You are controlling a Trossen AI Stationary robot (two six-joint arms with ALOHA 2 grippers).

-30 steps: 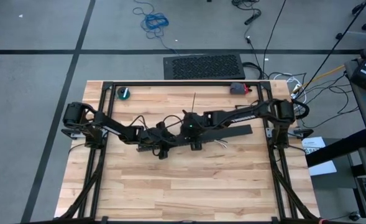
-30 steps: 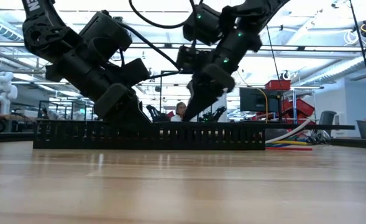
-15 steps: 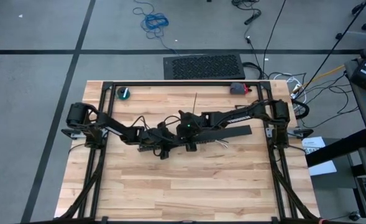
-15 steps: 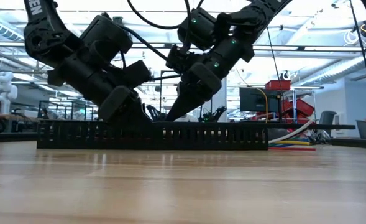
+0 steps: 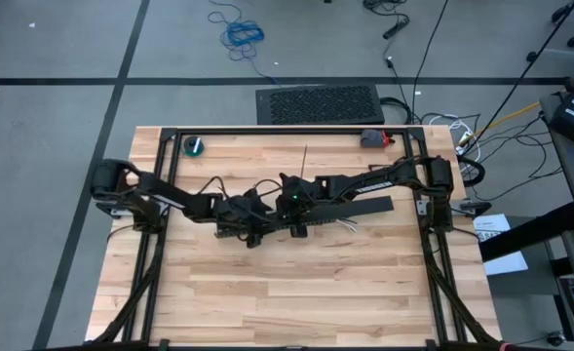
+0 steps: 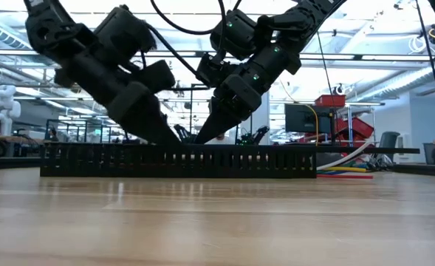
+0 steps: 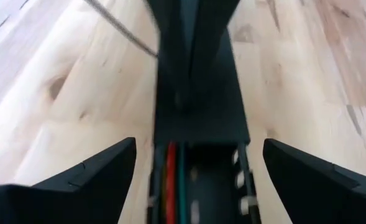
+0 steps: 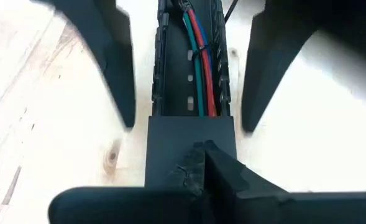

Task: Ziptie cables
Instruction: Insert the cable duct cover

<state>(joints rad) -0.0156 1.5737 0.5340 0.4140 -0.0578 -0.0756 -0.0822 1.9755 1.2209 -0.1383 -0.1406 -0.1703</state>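
A black slotted duct [image 5: 355, 208] lies across the table's middle. The cables [image 8: 198, 74], red, green and dark wires, run inside it, and their ends [image 6: 343, 171] stick out of its right end. A thin dark tie [image 8: 198, 55] crosses the wires. My left gripper [image 7: 198, 143] is open, with one finger on each side of the duct and apart from it. My right gripper [image 8: 202, 154] is shut, tips down over a covered stretch of the duct [image 8: 189, 134], close to the left gripper. A thin ziptie strip [image 5: 304, 161] runs from it toward the far edge. My right gripper is shut and comes down slanting from the table's right, its tips at the duct's covered top [image 8: 170, 143]. The ziptie strip [image 7: 123, 28] ends at the side of its fingers. The fingers hide the place of contact, so I cannot tell which part they have.
A small green roll [image 5: 196, 146] and a grey and red object [image 5: 374, 138] sit near the far edge. Black frame rails [image 5: 267, 130] border the table on its far, left and right sides. Bare wood lies toward the near edge [image 5: 296, 292].
My right gripper has moved along the duct toward the table's left, closer to the left gripper, and come down to the duct's top. The left arm's base has swung outward while its gripper has stayed at the duct.
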